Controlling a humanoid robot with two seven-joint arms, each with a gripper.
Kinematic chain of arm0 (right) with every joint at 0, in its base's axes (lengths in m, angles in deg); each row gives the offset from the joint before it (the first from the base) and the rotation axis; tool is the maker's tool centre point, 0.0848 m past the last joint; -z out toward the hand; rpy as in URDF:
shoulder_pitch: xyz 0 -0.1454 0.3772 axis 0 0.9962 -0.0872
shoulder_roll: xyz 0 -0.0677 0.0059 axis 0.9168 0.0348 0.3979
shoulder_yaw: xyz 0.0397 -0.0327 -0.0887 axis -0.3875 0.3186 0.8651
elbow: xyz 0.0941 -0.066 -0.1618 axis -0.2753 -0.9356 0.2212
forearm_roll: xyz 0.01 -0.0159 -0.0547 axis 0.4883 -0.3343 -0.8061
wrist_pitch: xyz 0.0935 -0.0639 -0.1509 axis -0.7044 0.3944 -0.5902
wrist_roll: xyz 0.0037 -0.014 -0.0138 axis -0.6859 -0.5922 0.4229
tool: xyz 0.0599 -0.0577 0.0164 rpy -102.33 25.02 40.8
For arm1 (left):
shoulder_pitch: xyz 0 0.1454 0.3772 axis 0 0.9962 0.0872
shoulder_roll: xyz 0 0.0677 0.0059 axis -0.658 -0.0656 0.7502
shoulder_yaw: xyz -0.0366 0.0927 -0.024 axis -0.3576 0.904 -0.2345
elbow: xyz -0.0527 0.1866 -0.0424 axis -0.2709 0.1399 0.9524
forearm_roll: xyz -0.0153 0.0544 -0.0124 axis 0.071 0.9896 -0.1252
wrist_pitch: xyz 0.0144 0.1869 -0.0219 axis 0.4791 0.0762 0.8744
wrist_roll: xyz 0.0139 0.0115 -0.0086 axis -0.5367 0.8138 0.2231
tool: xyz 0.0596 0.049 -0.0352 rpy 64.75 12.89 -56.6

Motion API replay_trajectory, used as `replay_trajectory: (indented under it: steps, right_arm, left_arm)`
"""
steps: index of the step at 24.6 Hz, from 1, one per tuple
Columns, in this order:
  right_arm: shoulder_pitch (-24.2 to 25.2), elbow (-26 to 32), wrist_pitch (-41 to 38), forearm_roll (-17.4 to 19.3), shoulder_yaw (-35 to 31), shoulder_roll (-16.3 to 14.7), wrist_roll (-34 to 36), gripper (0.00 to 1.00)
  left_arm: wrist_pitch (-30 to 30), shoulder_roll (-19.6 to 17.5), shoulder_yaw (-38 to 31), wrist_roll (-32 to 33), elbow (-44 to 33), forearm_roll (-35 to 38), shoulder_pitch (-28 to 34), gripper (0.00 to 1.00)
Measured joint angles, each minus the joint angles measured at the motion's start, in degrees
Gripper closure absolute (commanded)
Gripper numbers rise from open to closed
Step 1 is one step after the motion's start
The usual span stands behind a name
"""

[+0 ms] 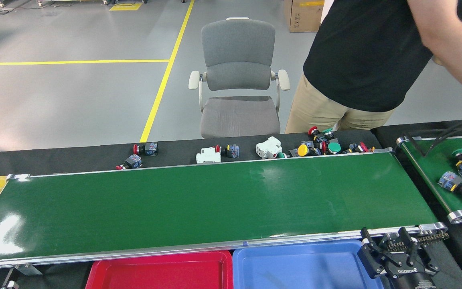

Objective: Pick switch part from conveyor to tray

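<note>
Switch parts (315,147) are lying in a loose heap on the black strip just beyond the conveyor's far rail, toward its right end: red, yellow and green push-button heads with blue and black bodies. More of them are sitting along that same far strip, with two white breaker blocks (208,155) among them and a pair of red-capped ones (145,149) further left. The conveyor (199,204) itself is showing you a bare, glossy green belt. On the second green belt (435,168) at the right edge, two green-capped switch parts (457,185) are resting close together.

Your right gripper (391,253) is hanging at the conveyor's near right corner, over the near rail and the blue tray (295,269); its dark fingers are standing apart, holding nothing. Your left gripper is out of view. The red tray (159,273) is sitting beside the blue one, touching it, along the near rail. A person (359,60) in a black shirt is leaning over the far right corner, beside a grey chair (237,76).
</note>
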State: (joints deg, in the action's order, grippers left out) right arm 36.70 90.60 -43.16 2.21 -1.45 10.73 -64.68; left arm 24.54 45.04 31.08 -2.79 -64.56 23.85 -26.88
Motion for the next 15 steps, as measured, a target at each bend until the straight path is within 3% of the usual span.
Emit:
replay_trajectory:
  steps: [4,15]
  right_arm:
    - [2.6,0.8,0.1,0.0,0.0,2.3,0.1,0.00]
    - [1.5,0.9,0.8,-0.1,-2.4,2.3,-1.1,0.00]
  left_arm:
    - [0.0,-0.3,0.1,0.0,0.1,0.1,-0.4,0.00]
    - [0.0,-0.4,-0.6,-0.3,0.3,0.0,-0.4,0.00]
